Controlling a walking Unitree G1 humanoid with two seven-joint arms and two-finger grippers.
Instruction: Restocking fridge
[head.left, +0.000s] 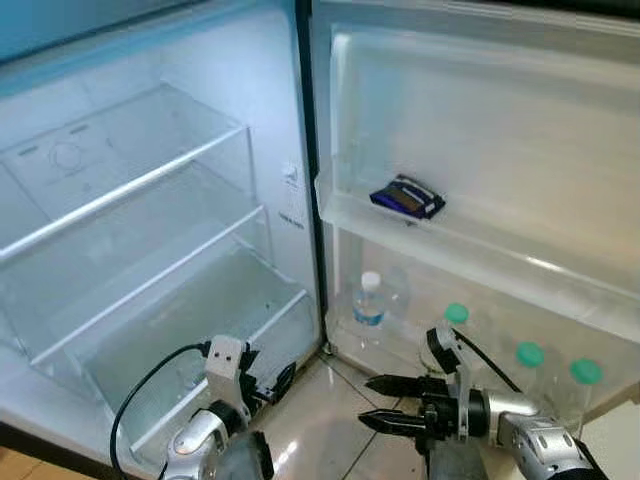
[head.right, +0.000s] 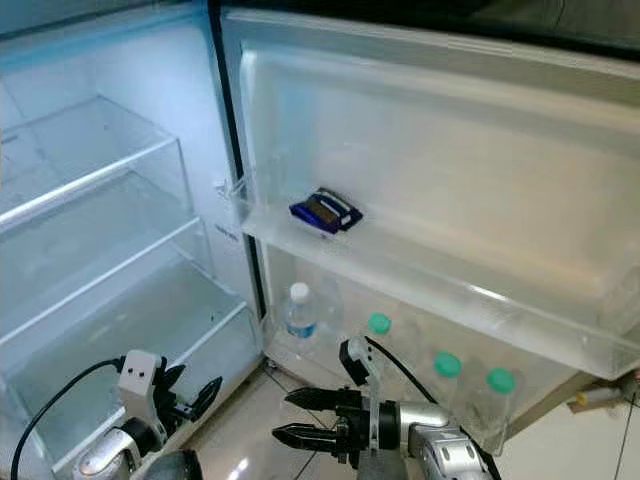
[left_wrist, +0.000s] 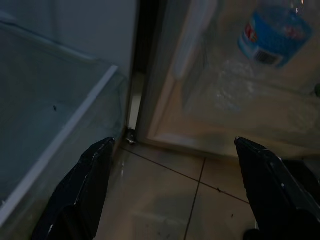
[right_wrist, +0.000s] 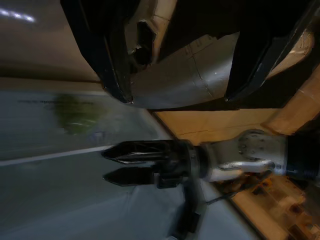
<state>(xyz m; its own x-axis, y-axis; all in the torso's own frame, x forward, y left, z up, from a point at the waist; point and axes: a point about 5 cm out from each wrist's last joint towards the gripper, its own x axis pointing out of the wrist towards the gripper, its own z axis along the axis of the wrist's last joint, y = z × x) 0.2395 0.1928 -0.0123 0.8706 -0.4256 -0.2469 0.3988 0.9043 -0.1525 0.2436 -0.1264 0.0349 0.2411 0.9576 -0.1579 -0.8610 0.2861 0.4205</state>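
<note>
- Open white fridge (head.left: 170, 200): interior lit, with clear glass shelves (head.left: 130, 190) and a transparent drawer at the bottom.
- Fridge door (head.left: 480, 130): swung open to the robot's right, carrying two clear plastic door racks.
- Upper door rack (head.left: 360, 215): holds one small dark-blue wrapped packet (head.left: 406, 197), lying flat near the hinge end.
- Lower door rack (head.right: 330, 372): holds a clear water bottle with white cap and blue label (head.left: 370, 303) nearest the hinge, then three clear bottles with green caps (head.left: 456, 314) in a row further along the door.
- Left gripper (head.left: 268, 385): low, in front of the fridge's bottom drawer, just above the tiled floor (head.left: 330, 420). In the left wrist view its black fingers (left_wrist: 85, 190) stand wide apart with nothing between them, pointing at the gap where door meets cabinet.
- Right gripper (head.left: 378, 402): low, in front of the lower door rack, pointing toward the left gripper. Jaws slightly apart, holding nothing.
</note>
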